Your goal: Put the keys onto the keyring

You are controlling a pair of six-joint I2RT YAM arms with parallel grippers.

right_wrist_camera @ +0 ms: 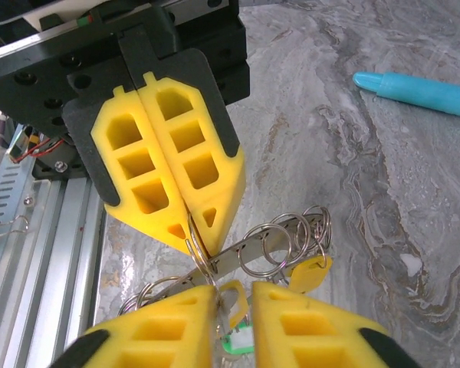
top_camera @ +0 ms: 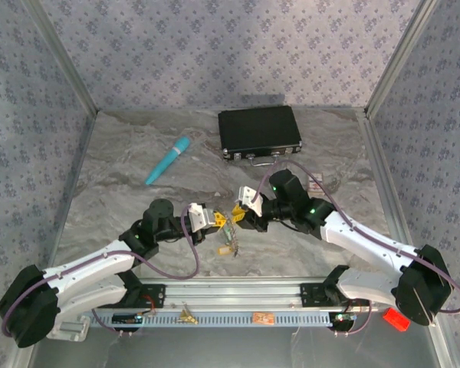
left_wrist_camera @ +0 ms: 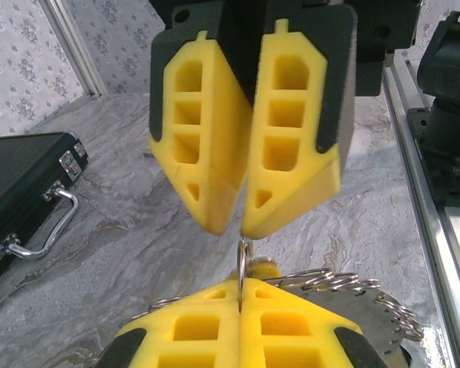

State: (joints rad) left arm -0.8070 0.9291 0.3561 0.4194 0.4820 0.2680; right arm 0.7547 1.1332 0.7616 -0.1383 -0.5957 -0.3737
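The keyring (right_wrist_camera: 249, 251) is a flat grey metal piece hung with several small split rings, held up between the two grippers above the table. My left gripper (left_wrist_camera: 241, 295) is shut on one thin split ring (left_wrist_camera: 242, 264), seen edge-on; the keyring's plate (left_wrist_camera: 387, 330) lies to its right. My right gripper (right_wrist_camera: 234, 287) faces it with a narrow gap between its fingers. A yellow-tagged key (right_wrist_camera: 241, 300) and a green tag (right_wrist_camera: 238, 346) show beyond that gap. Another yellow-tagged key (right_wrist_camera: 310, 272) hangs from the rings. From above, the left gripper (top_camera: 215, 220) and right gripper (top_camera: 241, 211) meet tip to tip.
A black case (top_camera: 259, 132) lies at the back, with a teal pen (top_camera: 167, 159) to its left. Small keys (top_camera: 228, 248) hang from the keyring just below the grippers. The metal rail (top_camera: 238, 295) runs along the near edge.
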